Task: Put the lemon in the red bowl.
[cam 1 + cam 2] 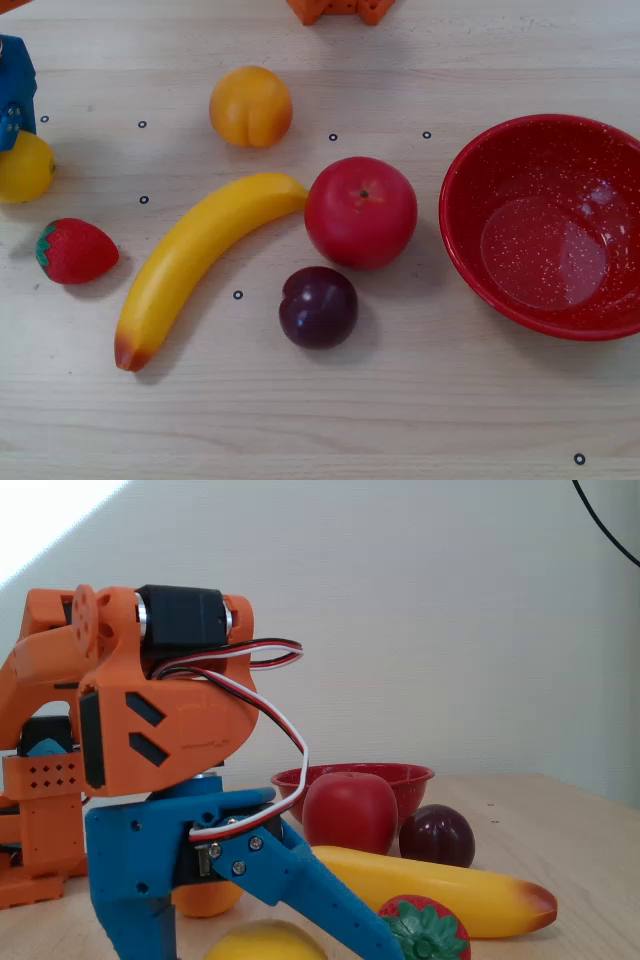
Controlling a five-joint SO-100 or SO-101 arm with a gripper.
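Note:
The yellow lemon (22, 168) lies at the far left edge of the overhead view, touching a blue finger (10, 100) that enters from that edge. In the fixed view the lemon (262, 942) rests on the table between the blue jaws of my gripper (262, 955). The fixed jaw stands just left of it and the moving jaw slants down close against its right side. The gripper is open around the lemon. The red speckled bowl (470, 260) sits empty at the far right of the overhead view, and the fixed view shows its rim (400, 772) behind the apple.
Between lemon and bowl lie a strawberry (75, 251), a banana (200, 265), a peach (250, 106), a red apple (361, 212) and a dark plum (318, 307). The orange arm base (340, 8) sits at the top edge.

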